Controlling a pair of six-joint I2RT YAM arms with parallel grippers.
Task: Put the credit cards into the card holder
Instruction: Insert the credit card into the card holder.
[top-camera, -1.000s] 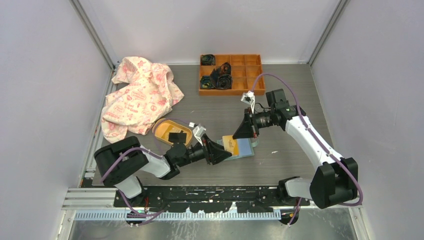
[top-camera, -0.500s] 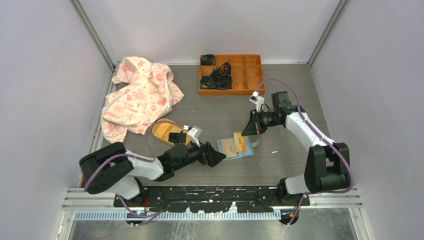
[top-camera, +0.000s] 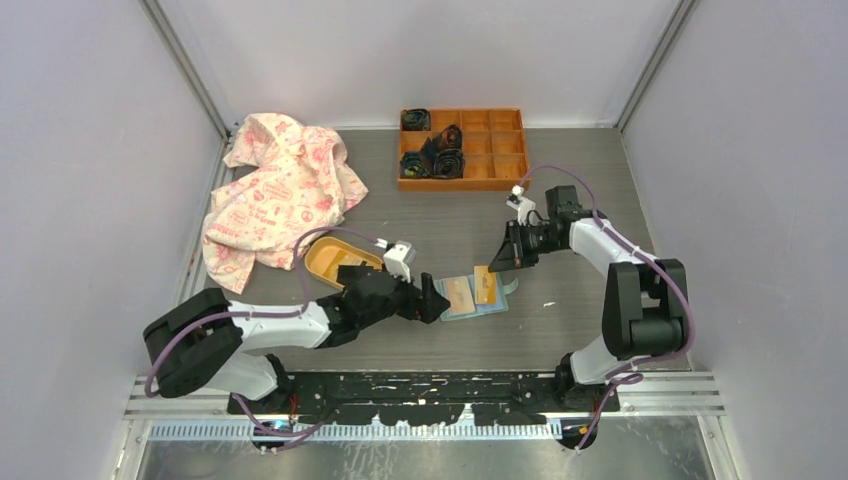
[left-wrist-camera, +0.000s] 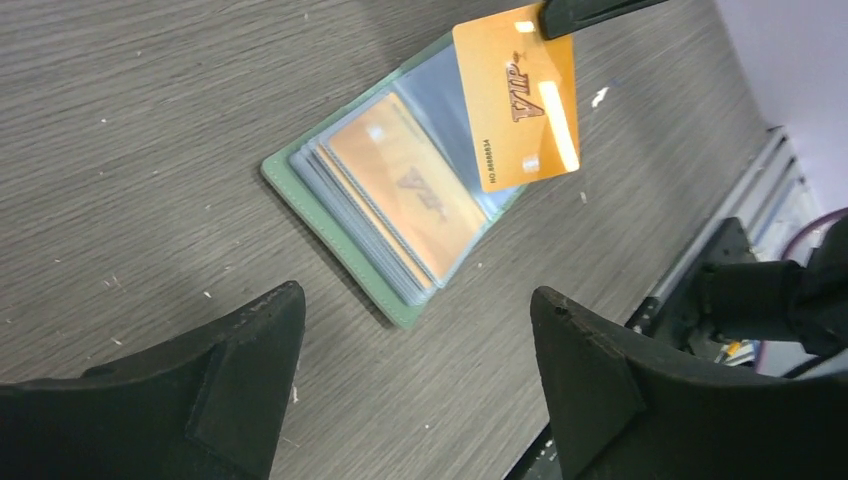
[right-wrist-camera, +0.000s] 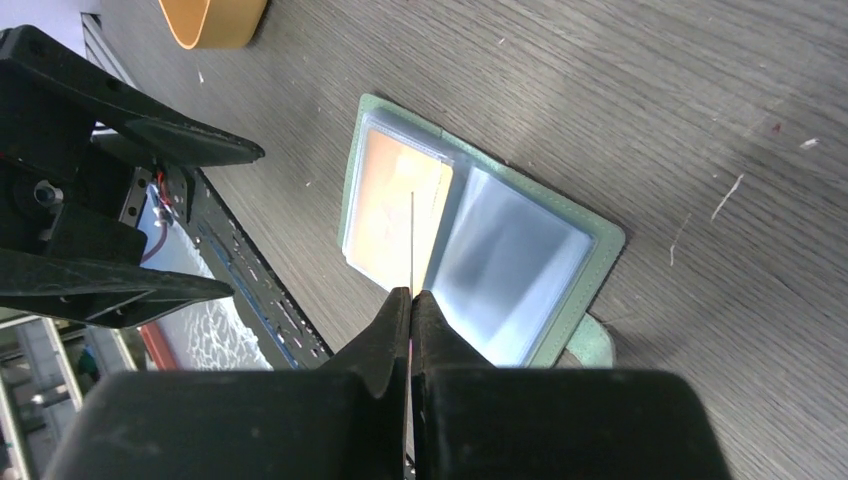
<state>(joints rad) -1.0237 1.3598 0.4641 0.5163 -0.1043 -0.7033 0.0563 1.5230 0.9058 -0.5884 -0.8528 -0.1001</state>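
- The holder lies open and flat on the table, just below the centre of the top view, clear sleeves facing up.
- In the left wrist view it sits at upper centre, with a sleeved card showing orange through its nearer page.
- The right gripper comes in from the right of the top view, its fingers pressed tight together on an orange card.
- That card (it reads "VIP") hangs tilted over the holder's other page, at the top of the left wrist view.
- In the right wrist view it shows edge-on as a thin line above the holder's fold; whether its far edge touches a sleeve cannot be told.
- The left gripper sits just left of the holder in the top view, apart from it.
- Its fingers are spread wide along the bottom of its own view, with only bare table between them.
- A yellow dish stands left of centre, behind the left arm, with something dark inside.
- A pink-printed cloth lies bunched at upper left.
- An orange tray sits at top centre, with dark coiled things in its left compartments.
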